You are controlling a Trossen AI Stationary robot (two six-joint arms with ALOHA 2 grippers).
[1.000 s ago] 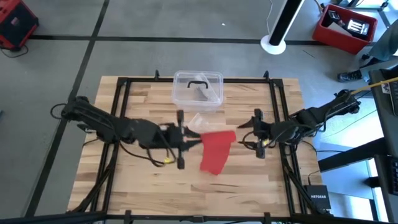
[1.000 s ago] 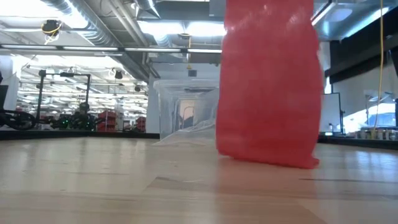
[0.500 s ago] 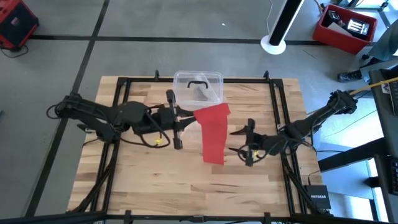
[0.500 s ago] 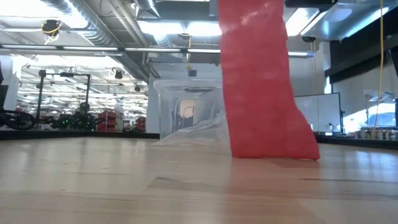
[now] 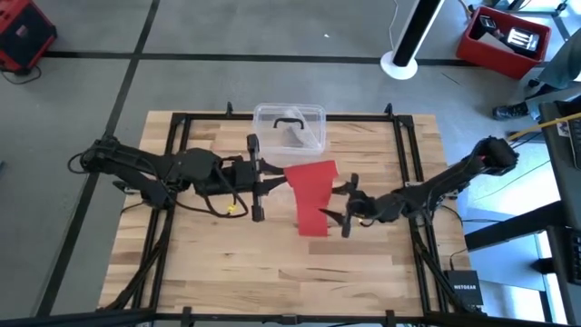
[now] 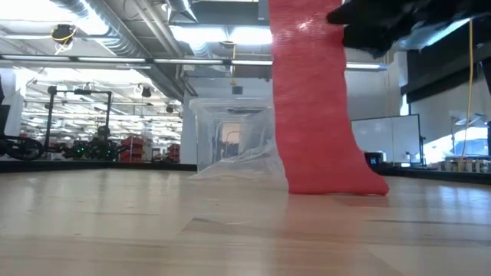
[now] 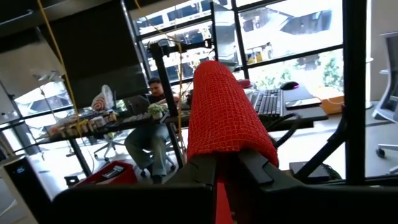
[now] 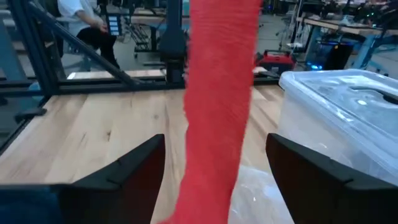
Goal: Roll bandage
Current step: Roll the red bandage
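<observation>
left gripper (image 5: 263, 174): fingers still clamped on bandage (image 5: 311, 193) top, strip hanging to bench (image 5: 227, 263); right gripper (image 5: 343, 207): fingers wide, moved in beside strip since earlier

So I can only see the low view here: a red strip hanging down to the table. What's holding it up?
Observer: The left gripper, shut on the bandage, holds its upper end above the table.
Operator: And that dark thing up in the corner?
Observer: That's the right gripper, open, with the hanging strip between its fingers.
Operator: Is it pinching the strip?
Observer: Not yet; both fingers stand apart from it.
Operator: What's the clear thing behind?
Observer: A lidded plastic box with a black handle, near the table's far edge.
</observation>
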